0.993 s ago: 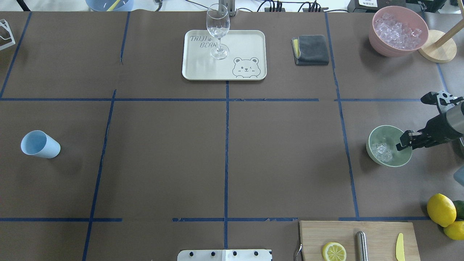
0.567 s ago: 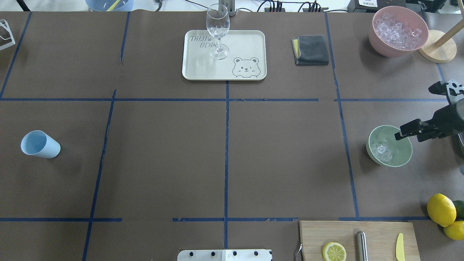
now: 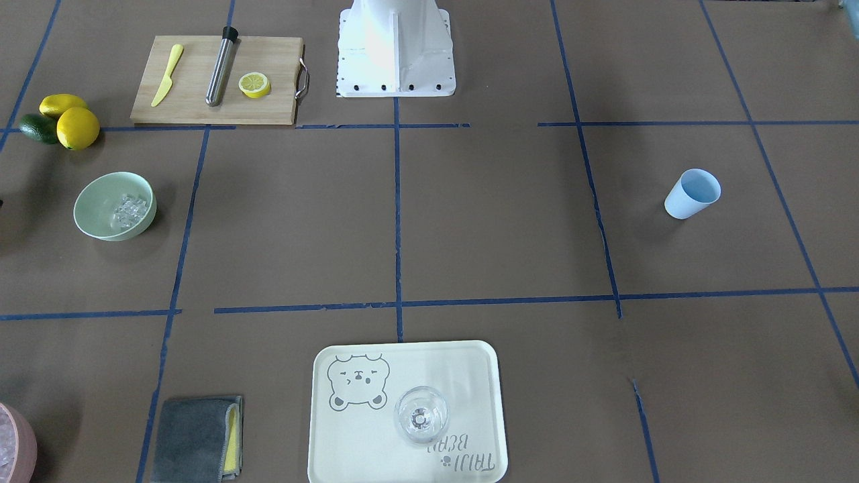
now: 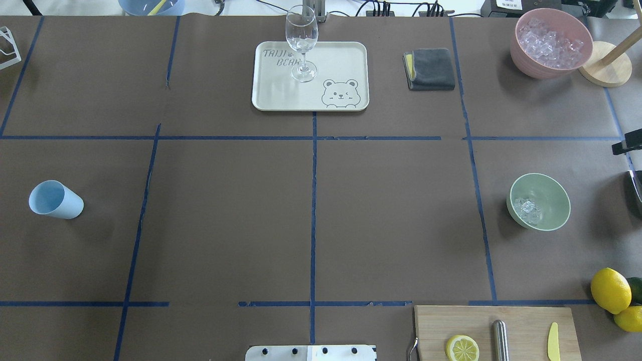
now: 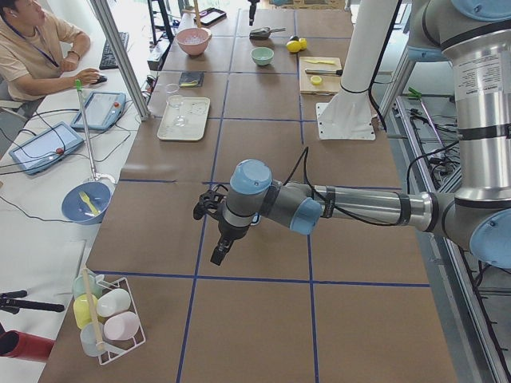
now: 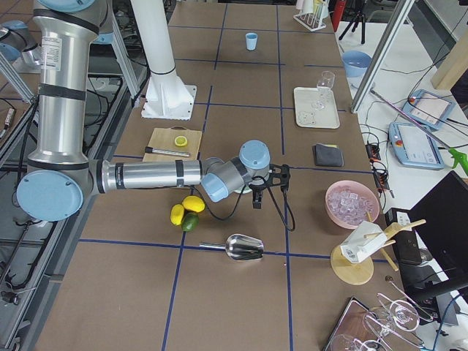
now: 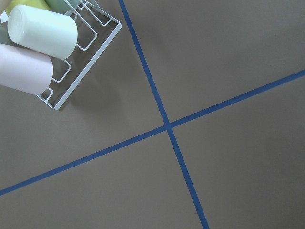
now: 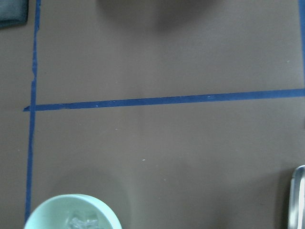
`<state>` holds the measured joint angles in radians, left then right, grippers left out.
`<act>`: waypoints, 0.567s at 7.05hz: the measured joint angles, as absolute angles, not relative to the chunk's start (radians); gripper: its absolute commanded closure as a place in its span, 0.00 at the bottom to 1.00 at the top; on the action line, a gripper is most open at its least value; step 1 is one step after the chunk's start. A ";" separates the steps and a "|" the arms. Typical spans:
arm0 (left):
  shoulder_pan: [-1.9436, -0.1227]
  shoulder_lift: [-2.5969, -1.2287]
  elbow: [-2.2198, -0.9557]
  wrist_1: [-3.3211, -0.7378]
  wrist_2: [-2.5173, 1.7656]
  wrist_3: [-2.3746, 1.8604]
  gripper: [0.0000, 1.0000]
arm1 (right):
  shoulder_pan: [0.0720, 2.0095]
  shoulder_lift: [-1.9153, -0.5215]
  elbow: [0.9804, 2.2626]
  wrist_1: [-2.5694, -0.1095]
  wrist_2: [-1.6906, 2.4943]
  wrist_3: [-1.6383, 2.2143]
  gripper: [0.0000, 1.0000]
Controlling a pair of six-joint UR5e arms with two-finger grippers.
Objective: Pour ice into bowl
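The right hand hangs above the bench; I cannot tell whether its fingers are spread or closed. The mint-green bowl stands on the bench near this hand, on its inward side and clear of the fingers. The ice lies heaped inside it. The left hand hovers over the bench, well apart from the bowl, and its state cannot be told either. A light blue cup sits on the bench.

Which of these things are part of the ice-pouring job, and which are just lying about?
Job: small clear ice cubes; round pale mint-green bowl holding them.
Lying about: light blue cup; clear wine glass; cream bear tray; folded grey cloth; whole yellow lemons.
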<state>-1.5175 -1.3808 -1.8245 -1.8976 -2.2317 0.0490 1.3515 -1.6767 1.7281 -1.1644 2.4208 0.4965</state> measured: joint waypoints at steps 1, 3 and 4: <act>-1.565 -1.391 -1.817 -1.829 -2.286 0.106 0.00 | 1.445 -1.630 1.730 -1.385 2.414 0.253 0.00; -1.663 -1.434 -1.803 -1.623 -2.321 0.228 0.00 | 1.582 -1.512 1.733 -1.791 2.375 -0.119 0.00; -1.680 -1.445 -1.806 -1.535 -2.351 0.200 0.00 | 1.610 -1.483 1.733 -1.893 2.358 -0.199 0.00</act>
